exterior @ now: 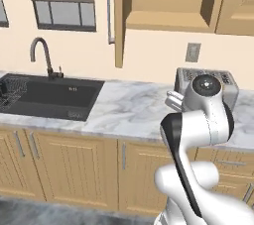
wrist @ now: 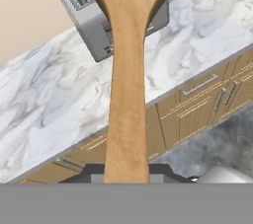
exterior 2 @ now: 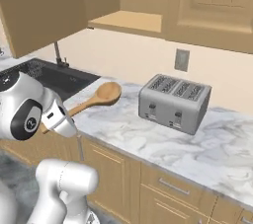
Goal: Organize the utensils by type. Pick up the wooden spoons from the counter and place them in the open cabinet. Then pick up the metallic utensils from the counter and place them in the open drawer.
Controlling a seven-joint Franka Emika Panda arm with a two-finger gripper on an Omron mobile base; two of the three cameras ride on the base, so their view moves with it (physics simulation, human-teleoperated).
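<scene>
The open cabinet above the toaster looks bare inside. The gripper clamps the wooden spoon by its handle, bowl pointing toward the toaster.

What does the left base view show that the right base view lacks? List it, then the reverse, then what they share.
Left base view alone: the window and the whole sink with its faucet.
Right base view alone: the large wooden spoon held up off the counter, its handle running into the gripper, and the toaster's slots seen from above.
Both: the toaster, the marbled counter, the open cabinet, and the wall outlet.
</scene>
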